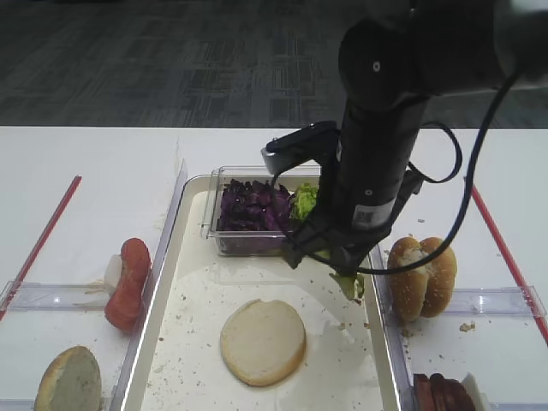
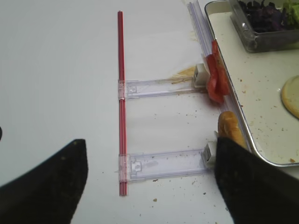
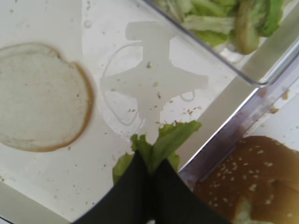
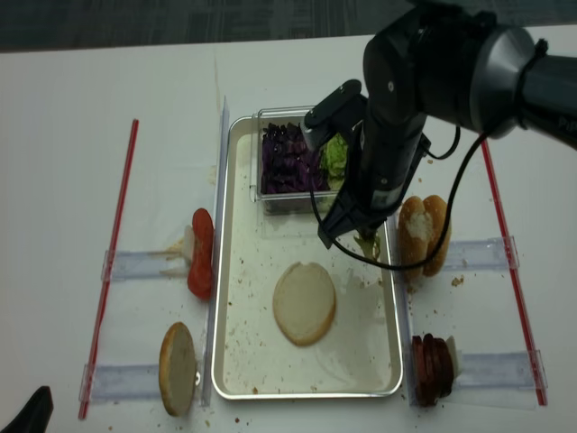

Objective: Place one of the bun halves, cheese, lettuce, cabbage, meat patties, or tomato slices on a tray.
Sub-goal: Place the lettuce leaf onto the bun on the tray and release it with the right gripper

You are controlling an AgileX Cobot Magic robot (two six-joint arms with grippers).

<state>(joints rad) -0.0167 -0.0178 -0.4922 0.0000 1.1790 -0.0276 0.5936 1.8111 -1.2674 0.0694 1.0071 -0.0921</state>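
At far left, off the tray, the left gripper hangs over bare table with its dark fingers spread wide and nothing between them. Just ahead of it a red strip runs along the table, crossed by two clear holders. Tomato slices stand on edge against the tray's left rim, and a bun half leans on edge nearer the front.

Next comes the tray — white, speckled with crumbs. A second bun half lies flat on it, cut face up, a little left of centre. At the tray's back sits a clear box holding purple cabbage on the left and loose green leaves on the right.

Right of the flat bun, the right gripper is closed on a small piece of lettuce; the leaf sticks out past the pinched tips and hangs over the tray floor close to the right rim, between the box and the flat bun. I cannot tell whether it touches the tray.

Beyond that rim a sesame bun stands on the table — and sliced meat sits at the front right.
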